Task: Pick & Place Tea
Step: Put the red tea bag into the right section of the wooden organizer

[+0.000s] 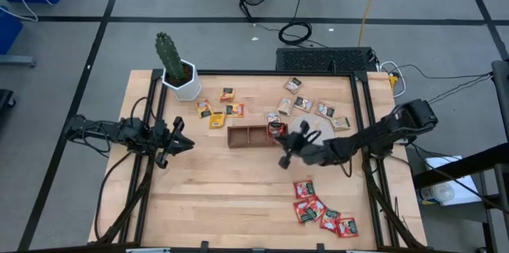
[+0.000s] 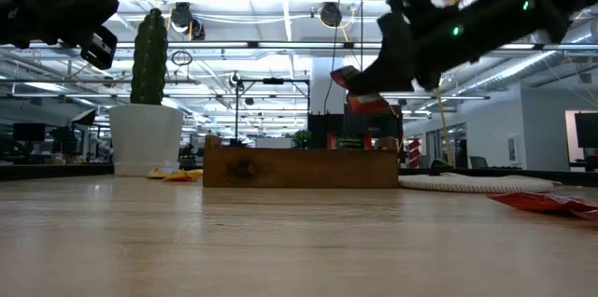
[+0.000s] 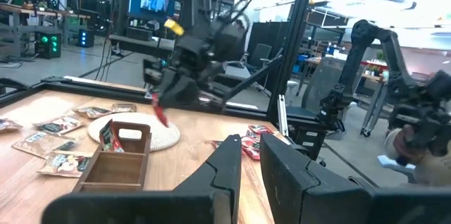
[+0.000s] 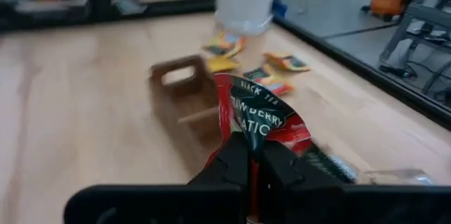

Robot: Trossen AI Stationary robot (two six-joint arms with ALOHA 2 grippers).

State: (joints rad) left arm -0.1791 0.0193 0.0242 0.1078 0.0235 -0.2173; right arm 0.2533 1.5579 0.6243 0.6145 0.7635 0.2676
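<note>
My right gripper is shut on a red tea sachet. It hovers above the right end of the brown wooden tray, just left of the round whitish disc. In the low view the sachet hangs well above the tray. Another sachet stands inside the tray's right compartment. My left gripper waits at the table's left edge, its fingers a narrow gap apart with nothing between them. My right gripper pinches the red sachet by one edge between its two fingertips. The fingers come roughly level from the table's right side. The crumpled sachet sticks out beyond the fingertips, lifted clear of table, disc and tray.
A cactus in a white pot stands at the far left corner. Yellow-orange sachets lie beyond the tray, tan ones at the far right, and red ones at the near right. Bare wood lies in the near-left area.
</note>
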